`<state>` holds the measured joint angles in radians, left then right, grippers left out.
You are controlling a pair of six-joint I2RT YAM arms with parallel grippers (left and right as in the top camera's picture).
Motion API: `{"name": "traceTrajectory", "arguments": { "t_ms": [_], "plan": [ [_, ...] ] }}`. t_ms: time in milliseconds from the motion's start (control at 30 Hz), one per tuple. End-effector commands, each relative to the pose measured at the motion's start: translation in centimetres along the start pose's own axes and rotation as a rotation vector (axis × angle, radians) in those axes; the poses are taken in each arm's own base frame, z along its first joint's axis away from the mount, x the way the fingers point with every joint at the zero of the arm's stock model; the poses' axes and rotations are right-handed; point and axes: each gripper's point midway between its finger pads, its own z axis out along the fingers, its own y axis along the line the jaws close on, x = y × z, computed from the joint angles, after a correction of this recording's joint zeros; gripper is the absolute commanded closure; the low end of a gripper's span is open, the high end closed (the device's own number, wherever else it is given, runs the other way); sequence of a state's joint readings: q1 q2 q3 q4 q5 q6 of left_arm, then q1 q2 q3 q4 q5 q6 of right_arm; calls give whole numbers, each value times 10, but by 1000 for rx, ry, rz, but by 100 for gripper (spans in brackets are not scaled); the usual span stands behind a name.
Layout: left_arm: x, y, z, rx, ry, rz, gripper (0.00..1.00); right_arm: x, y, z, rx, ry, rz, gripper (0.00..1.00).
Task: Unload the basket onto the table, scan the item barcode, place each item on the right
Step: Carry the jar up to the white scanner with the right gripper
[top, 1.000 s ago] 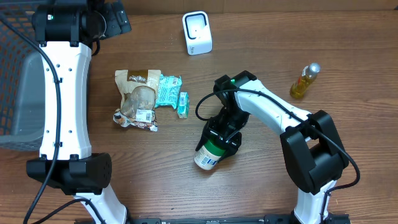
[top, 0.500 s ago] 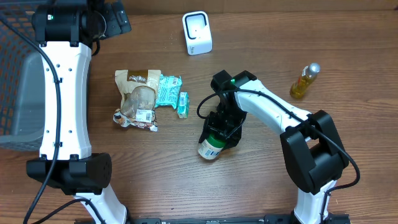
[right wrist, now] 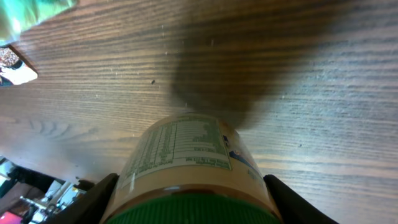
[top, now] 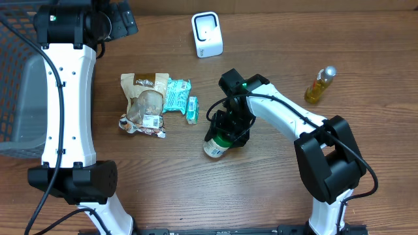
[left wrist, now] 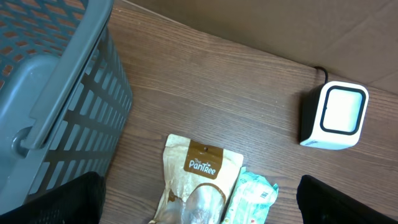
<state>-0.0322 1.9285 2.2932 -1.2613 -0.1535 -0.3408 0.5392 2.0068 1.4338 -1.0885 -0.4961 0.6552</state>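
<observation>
Overhead, my left gripper hangs spread wide by the basket. My right gripper clamps the green-capped bottle, which has shifted up-left toward the scanner but is still well apart, so scanning remains ahead.

Green-capped jar, teal packet, white scanner — brown wood-grain table.

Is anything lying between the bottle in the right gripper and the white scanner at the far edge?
Nothing visible does. The bottle, held in the right gripper, has only bare tabletop between it and the scanner. The teal packets lie left of that line, beside it rather than across it.
</observation>
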Motion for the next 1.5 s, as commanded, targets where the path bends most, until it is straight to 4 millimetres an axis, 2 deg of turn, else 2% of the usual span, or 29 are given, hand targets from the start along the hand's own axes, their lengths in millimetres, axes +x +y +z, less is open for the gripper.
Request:
{"name": "traceTrajectory", "arguments": {
  "t_ms": [0,200,267,567,600,667,700,800,1000,1133,1200,1333,1467],
  "plan": [
    [-6,-1,-8,7,-25,-7,1,-8,-6,2,47,-50,-8,76],
    [-6,-1,-8,7,-25,-6,1,-23,-13,0,94,-125,-19,75],
    [-6,-1,-8,7,-25,-7,0,-27,-12,0,95,-146,-27,70],
    [-6,-1,-8,7,-25,-7,0,-52,-7,-5,102,-264,-62,69],
    [-6,-1,-8,7,-25,-7,0,-53,-7,-5,101,-267,-64,71],
    [-6,-1,-8,7,-25,-7,0,-54,-5,-6,99,-269,-102,81],
    [-6,-1,-8,7,-25,-7,1,-55,-3,-9,97,-273,-119,82],
    [-6,-1,-8,7,-25,-7,0,-57,3,-29,98,-275,-136,83],
    [-6,-1,-8,7,-25,-7,0,-51,36,-105,80,-320,-244,80],
    [-6,-1,-8,7,-25,-7,1,-49,59,-142,51,-393,-315,78],
    [-6,-1,-8,7,-25,-6,0,-55,64,-152,51,-441,-325,78],
    [-6,-1,-8,7,-25,-7,0,-80,72,-162,61,-566,-342,78],
    [-6,-1,-8,7,-25,-6,0,-105,90,-175,47,-695,-425,78]
  ]
}}
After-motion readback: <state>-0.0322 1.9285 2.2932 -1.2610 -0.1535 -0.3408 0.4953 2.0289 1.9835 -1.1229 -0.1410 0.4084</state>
